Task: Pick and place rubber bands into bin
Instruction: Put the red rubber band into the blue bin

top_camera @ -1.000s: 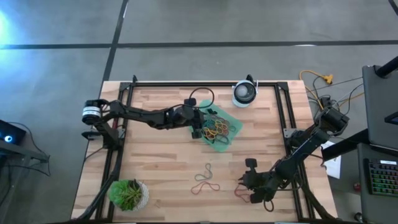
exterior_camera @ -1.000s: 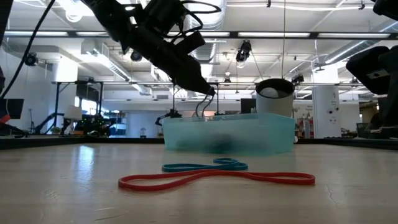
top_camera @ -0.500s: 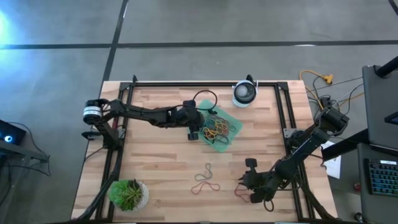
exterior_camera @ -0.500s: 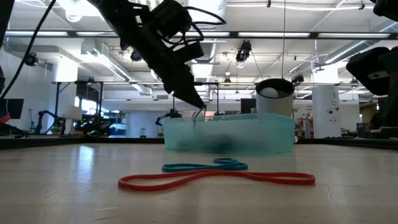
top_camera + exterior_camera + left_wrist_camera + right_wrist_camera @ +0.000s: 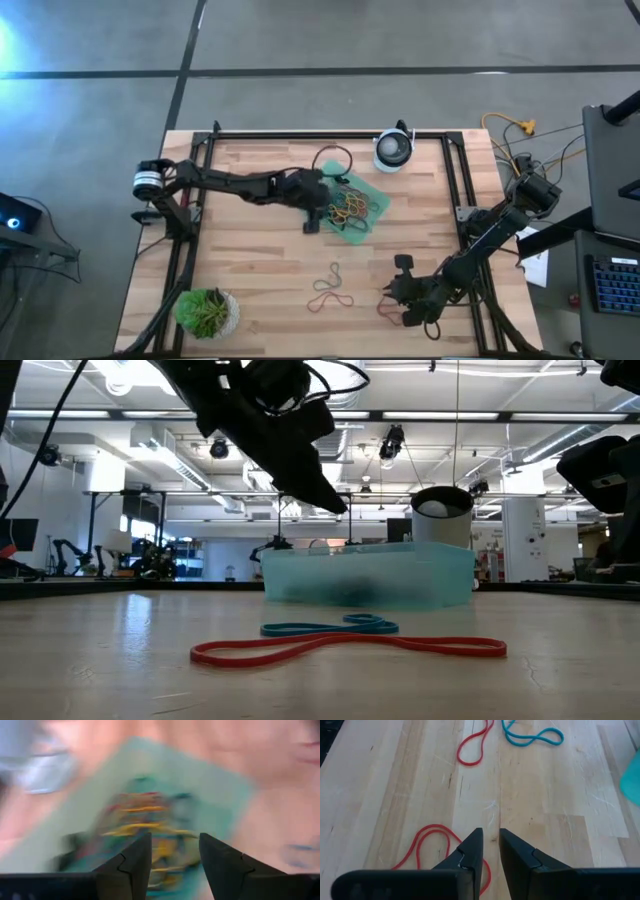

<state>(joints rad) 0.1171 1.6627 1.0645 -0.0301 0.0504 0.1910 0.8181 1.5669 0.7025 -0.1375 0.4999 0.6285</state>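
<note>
The mint-green bin (image 5: pixel 380 200) (image 5: pixel 370 575) (image 5: pixel 220 780) rests flat on the far middle of the table, with several coloured rubber bands (image 5: pixel 348 207) (image 5: pixel 145 830) piled inside. My left gripper (image 5: pixel 313 222) (image 5: pixel 335 508) (image 5: pixel 175 850) hangs open above the bin's left edge, with nothing between its fingers. A teal band (image 5: pixel 331 274) (image 5: pixel 532 737) and a red band (image 5: pixel 330 298) (image 5: pixel 350 647) lie flat on the wood nearer me. Another red band (image 5: pixel 388 310) (image 5: pixel 432 845) lies under my right gripper (image 5: pixel 392 297) (image 5: pixel 491 840), which is open by a narrow gap above the table.
A round white-and-black device (image 5: pixel 393 150) (image 5: pixel 440 510) stands beyond the bin. A potted plant (image 5: pixel 207 312) sits at the near left corner. A black cable loop (image 5: pixel 330 160) rises off the left arm. Black frame rails (image 5: pixel 455 190) run along the table's sides.
My left gripper dipped toward the bin's left edge, then rose again above it and is still moving. A thin strand that hung below its fingertips no longer shows there.
</note>
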